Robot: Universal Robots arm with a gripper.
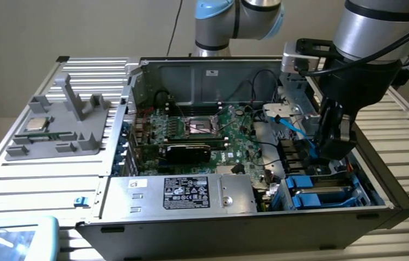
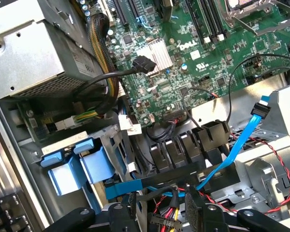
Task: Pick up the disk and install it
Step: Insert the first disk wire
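- The gripper (image 1: 333, 155) hangs inside the open computer case (image 1: 190, 225), by its wall on the exterior view's right, above the drive bays.
- In the wrist view the gripper (image 2: 159, 215) has its two dark fingers (image 2: 192, 212) spread. Only loose red and yellow wiring lies beneath the gap, and nothing is pinched.
- The disk (image 1: 324, 196) sits in the case's near corner on the exterior view's right, its blue carrier level in the bay beside the power supply (image 1: 183, 193). The wrist view shows its blue end tabs (image 2: 70, 162) standing clear of the fingers.
- My reading is that the disk is in its bay and this is the let-go.
- To do it well, the fingers should open evenly, so neither pad drags the carrier askew.
- The blue data cable (image 2: 232, 150) and the red-black twisted wires run close to the fingers, so any motion should be straight and slow to avoid hooking them.
- I cannot tell whether the carrier is fully latched.
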